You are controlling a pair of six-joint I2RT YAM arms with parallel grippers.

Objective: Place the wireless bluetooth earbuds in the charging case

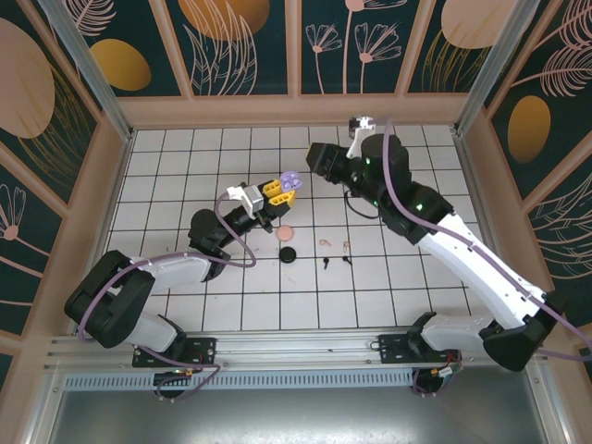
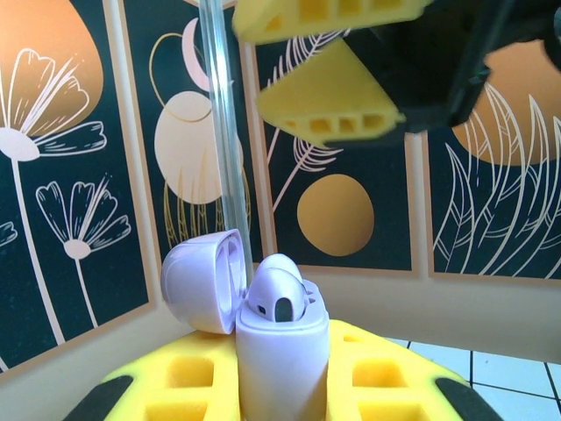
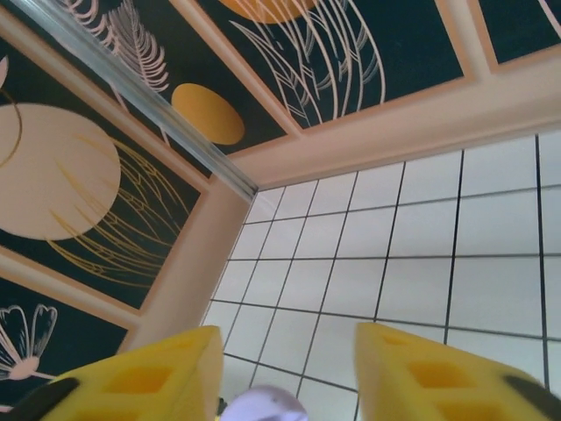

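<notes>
My left gripper (image 2: 280, 386) is shut on the base of a lilac charging case (image 2: 282, 360), held upright above the table with its lid (image 2: 200, 281) flipped open to the left. A lilac earbud (image 2: 279, 294) sits in the case, its rounded top sticking out. My right gripper (image 2: 254, 63) hovers just above the case, open, with nothing between its yellow fingers (image 3: 166, 373). A lilac rounded top (image 3: 263, 407) shows low between them. In the top view the case (image 1: 289, 182) is above the table's middle. Pale pink earbuds (image 1: 326, 242) and black earbuds (image 1: 326, 260) lie on the tiles.
A round pink case (image 1: 286, 234) and a round black case (image 1: 288, 252) rest on the white tiled table (image 1: 185, 166), just left of the loose earbuds. Patterned walls and a metal corner post (image 2: 223, 132) enclose the table.
</notes>
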